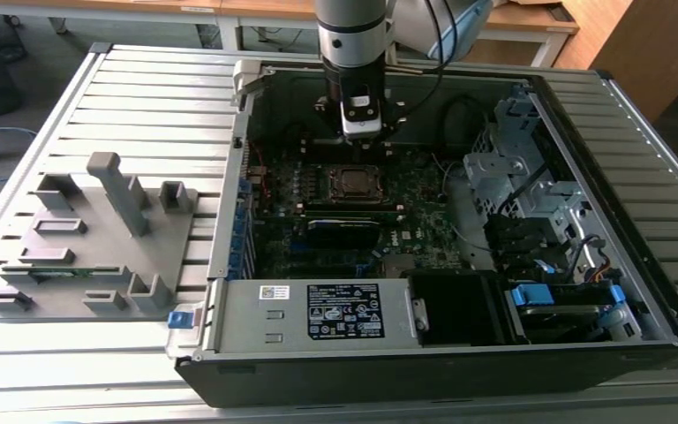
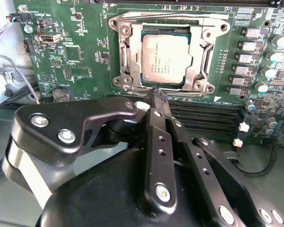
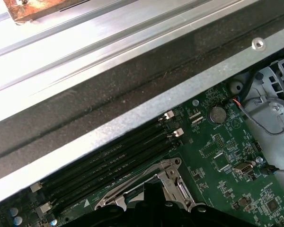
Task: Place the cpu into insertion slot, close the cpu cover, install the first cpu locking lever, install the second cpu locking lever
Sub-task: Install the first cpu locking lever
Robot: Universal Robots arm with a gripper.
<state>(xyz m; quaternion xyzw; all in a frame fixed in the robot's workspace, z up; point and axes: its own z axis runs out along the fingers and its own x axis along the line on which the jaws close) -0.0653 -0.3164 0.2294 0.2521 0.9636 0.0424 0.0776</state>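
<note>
In the exterior view a grey fixture [image 1: 92, 234] lies at 9 o'clock on the slatted surface [image 1: 33, 371], and the open case [image 1: 433, 230] sits to its right. In the second wrist view the cpu [image 2: 166, 59] lies in the slot [image 2: 132, 71] at 12 o'clock, with the cover [image 2: 197, 71] lying flat around it. The hand [image 2: 157, 94] hangs just beside the socket's far edge in the exterior view, its fingers [image 2: 154, 137] pressed together on nothing.
</note>
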